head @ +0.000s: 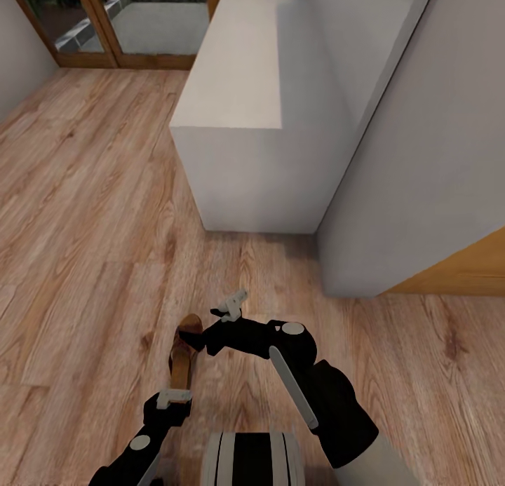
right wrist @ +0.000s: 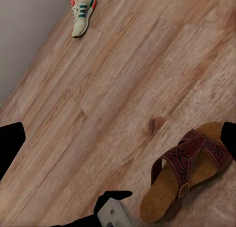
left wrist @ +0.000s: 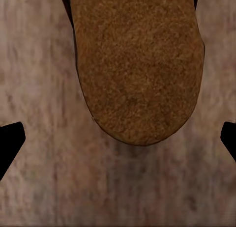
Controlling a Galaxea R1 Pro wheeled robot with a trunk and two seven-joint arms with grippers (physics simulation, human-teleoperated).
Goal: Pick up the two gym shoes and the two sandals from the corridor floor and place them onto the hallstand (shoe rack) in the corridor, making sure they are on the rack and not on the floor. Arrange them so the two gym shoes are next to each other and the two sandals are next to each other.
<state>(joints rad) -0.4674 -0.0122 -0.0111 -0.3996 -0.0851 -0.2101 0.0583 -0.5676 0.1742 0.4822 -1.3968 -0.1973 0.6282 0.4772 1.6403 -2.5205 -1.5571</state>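
One brown sandal (head: 182, 356) lies on the wood-plank corridor floor (head: 84, 226) just in front of my base. Its cut-out straps show in the right wrist view (right wrist: 194, 163). My left gripper (head: 174, 398) hangs open directly over the heel end, the tan footbed (left wrist: 137, 65) lying between its dark fingertips (left wrist: 10, 143). My right gripper (head: 200, 340) is open beside the sandal's toe end, nothing between its fingers. A white gym shoe (right wrist: 81, 13) with green stripes lies far off by a grey wall. The end of the pale hallstand (head: 238, 86) stands ahead.
A grey wall (head: 421, 156) runs along the right, with a wooden panel (head: 463, 268) low beside it. Wood-framed glass doors (head: 119, 23) close the far end of the corridor. Open floor stretches to the left of the hallstand.
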